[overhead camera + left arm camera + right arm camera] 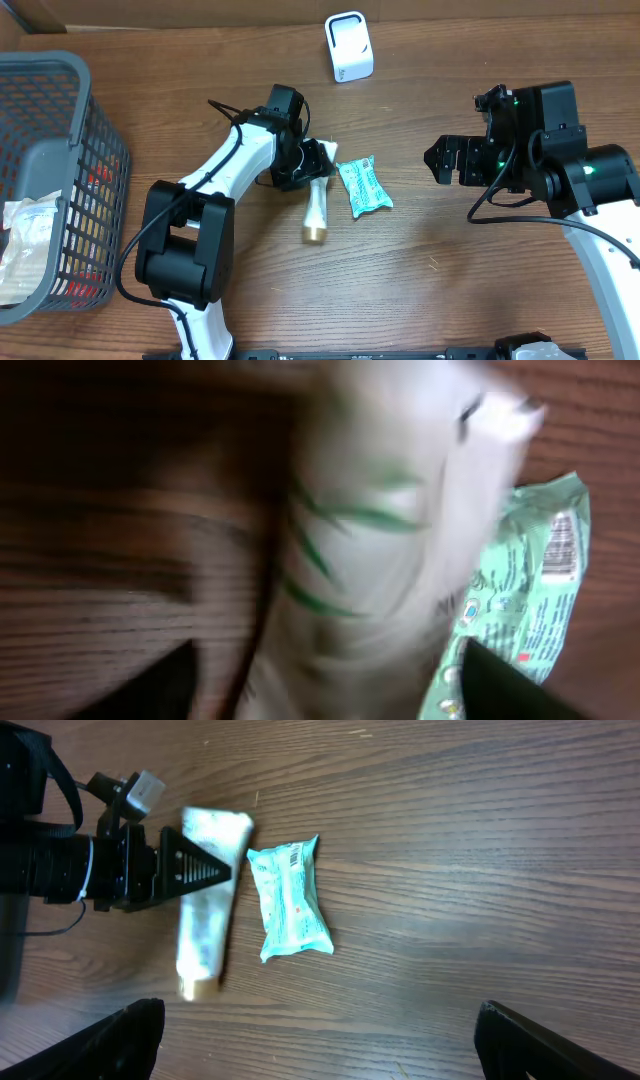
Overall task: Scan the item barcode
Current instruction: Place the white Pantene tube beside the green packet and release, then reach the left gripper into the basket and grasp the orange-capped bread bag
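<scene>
A white tube with a gold cap (317, 208) is coming down onto the wooden table, its flat end between the fingers of my left gripper (318, 160). In the left wrist view the tube (370, 560) is a blur, and the jaws stand wide apart with a gap on each side of it; the left gripper (335, 685) is open. A green packet (362, 185) lies just right of the tube, its barcode (560, 545) facing up. My right gripper (445, 160) hovers open to the right of the packet (290, 900), nothing between its fingers.
A white barcode scanner (349, 47) stands at the back of the table. A grey wire basket (60, 90) holding several packaged items sits at the left edge.
</scene>
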Tool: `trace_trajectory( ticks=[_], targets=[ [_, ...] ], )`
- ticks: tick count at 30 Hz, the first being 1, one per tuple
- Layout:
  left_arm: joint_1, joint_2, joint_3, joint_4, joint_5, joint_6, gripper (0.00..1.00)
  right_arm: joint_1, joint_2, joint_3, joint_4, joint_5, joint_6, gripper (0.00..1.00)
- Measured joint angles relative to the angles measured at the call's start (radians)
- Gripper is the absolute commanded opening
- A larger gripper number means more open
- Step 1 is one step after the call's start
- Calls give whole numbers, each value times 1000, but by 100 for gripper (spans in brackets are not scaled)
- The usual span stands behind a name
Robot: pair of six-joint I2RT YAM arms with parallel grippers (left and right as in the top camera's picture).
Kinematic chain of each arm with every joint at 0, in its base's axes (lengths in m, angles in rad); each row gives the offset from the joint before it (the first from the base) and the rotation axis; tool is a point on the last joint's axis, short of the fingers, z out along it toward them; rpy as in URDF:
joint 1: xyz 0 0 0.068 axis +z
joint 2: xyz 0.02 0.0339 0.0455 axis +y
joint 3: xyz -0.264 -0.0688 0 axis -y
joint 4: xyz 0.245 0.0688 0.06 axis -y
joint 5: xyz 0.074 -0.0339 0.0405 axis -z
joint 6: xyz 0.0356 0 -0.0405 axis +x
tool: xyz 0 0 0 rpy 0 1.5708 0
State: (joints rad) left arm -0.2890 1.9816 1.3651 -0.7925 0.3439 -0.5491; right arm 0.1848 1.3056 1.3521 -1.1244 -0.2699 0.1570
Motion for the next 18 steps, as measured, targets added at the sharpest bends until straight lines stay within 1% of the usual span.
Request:
trace_trajectory(
  ticks=[3, 6, 9, 11, 12, 15, 18],
  targets=[
    [14, 0, 57, -87, 2, 43, 86, 0, 0, 0, 0, 0, 0, 100],
    [40, -1, 190, -208, 4, 93, 86, 0, 0, 0, 0, 0, 0, 100],
    [79, -5, 380, -321, 1, 137, 88, 0, 0, 0, 1, 0, 1, 100],
    [109, -16, 505, -389, -10, 163, 100, 0, 0, 0, 1, 0, 0, 100],
    [134, -30, 588, -434, -21, 174, 100, 0, 0, 0, 1, 0, 0, 100],
    [198, -73, 753, -503, -45, 195, 100, 0, 0, 0, 1, 0, 0, 100],
    [293, -127, 899, -575, -73, 243, 99, 0, 0, 0, 2, 0, 0, 100]
  ],
)
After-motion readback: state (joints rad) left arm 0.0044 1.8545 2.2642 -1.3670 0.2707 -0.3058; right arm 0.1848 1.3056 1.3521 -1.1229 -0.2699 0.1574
